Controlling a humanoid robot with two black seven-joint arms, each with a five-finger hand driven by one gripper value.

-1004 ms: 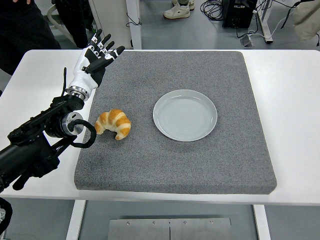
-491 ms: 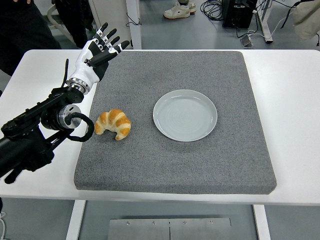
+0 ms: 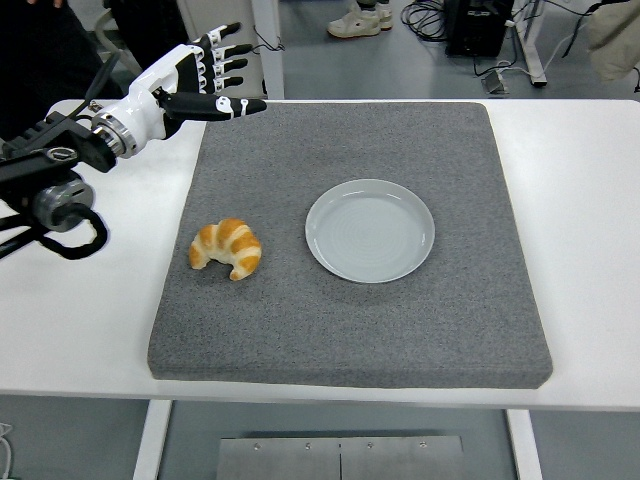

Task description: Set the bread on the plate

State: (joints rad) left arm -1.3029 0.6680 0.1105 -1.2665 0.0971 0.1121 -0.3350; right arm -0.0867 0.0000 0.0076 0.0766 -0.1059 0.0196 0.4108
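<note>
Above the mat's far-left corner: the left hand (image 3: 205, 85) is held out over the table, palm sideways.
Fingers: spread and extended (image 3: 240, 105), nothing is gripped.
Left arm: black, entered from the left edge, forearm raised above the table (image 3: 70, 320).
Bread: a croissant (image 3: 227, 248) is laid on the grey mat (image 3: 400, 330), well below the hand and nearer the table's front edge, untouched.
Plate (image 3: 370, 230): set on the mat, below and to the right of the hand, just right of the croissant, apart from it.
Beyond the hand: a person's dark clothing (image 3: 50, 50) is seen at the top left.
</note>
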